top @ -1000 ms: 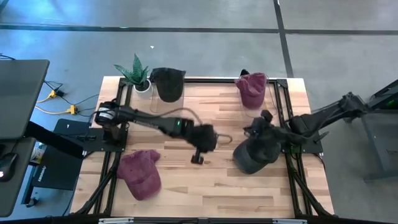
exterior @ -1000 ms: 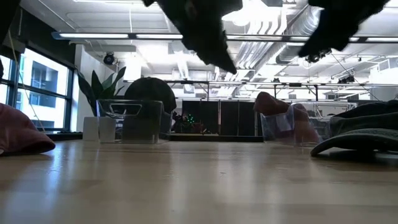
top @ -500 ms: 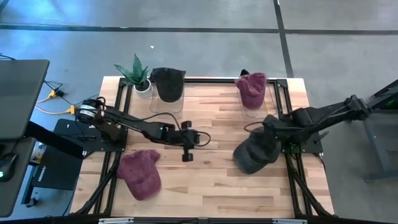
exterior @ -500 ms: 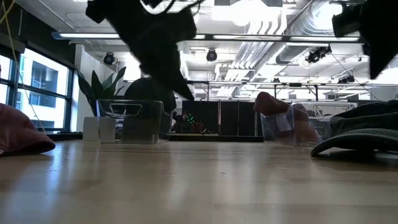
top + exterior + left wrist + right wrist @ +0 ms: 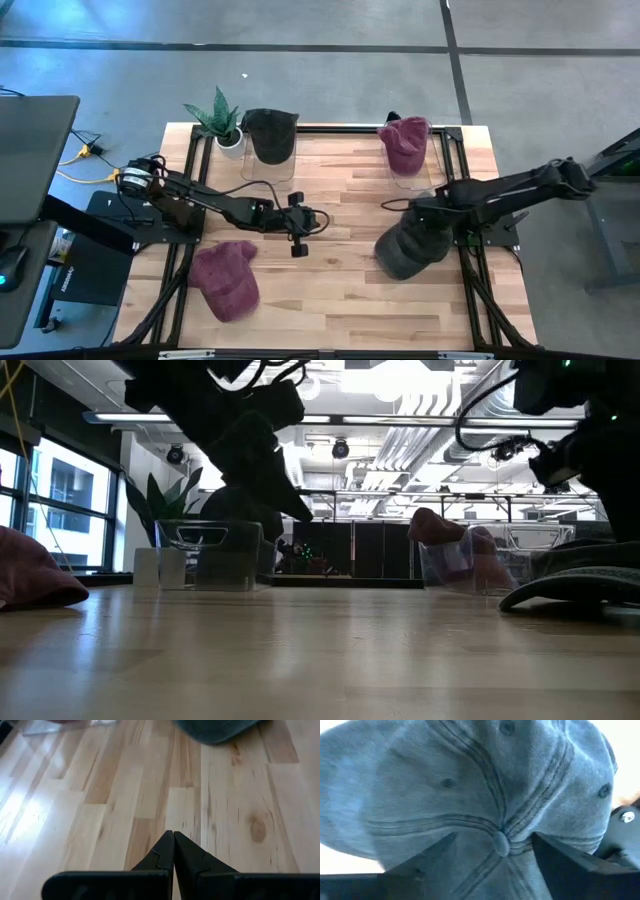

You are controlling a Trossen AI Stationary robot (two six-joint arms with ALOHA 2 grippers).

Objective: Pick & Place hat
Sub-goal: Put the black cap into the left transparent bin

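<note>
A dark grey hat (image 5: 398, 256) lies crown up on the wooden table, right of its middle. My right gripper (image 5: 495, 836) points down over the crown, open, one finger on each side of the top button (image 5: 501, 843). My left gripper (image 5: 296, 248) hangs shut over bare wood near the table's middle, slanting down, with nothing between its fingers (image 5: 173, 840). A maroon hat (image 5: 226, 281) rests on the table at the near left. My right gripper's open fingers (image 5: 427, 862) come at the grey hat's crown from above, close to the cloth on either side of the button. I cannot tell whether they touch it. The hat lies flat on the table.
Two clear containers stand at the far edge: one with a dark hat (image 5: 270, 135), one with a maroon hat (image 5: 403, 146). A potted plant (image 5: 218, 120) stands at the far left. Bare wood lies between the two arms and along the near edge.
My left gripper has drawn back toward the table's left edge and sunk a little, still shut. My right gripper has tipped from slanting to pointing straight down and has come lower over the grey hat, which has stayed in place.
</note>
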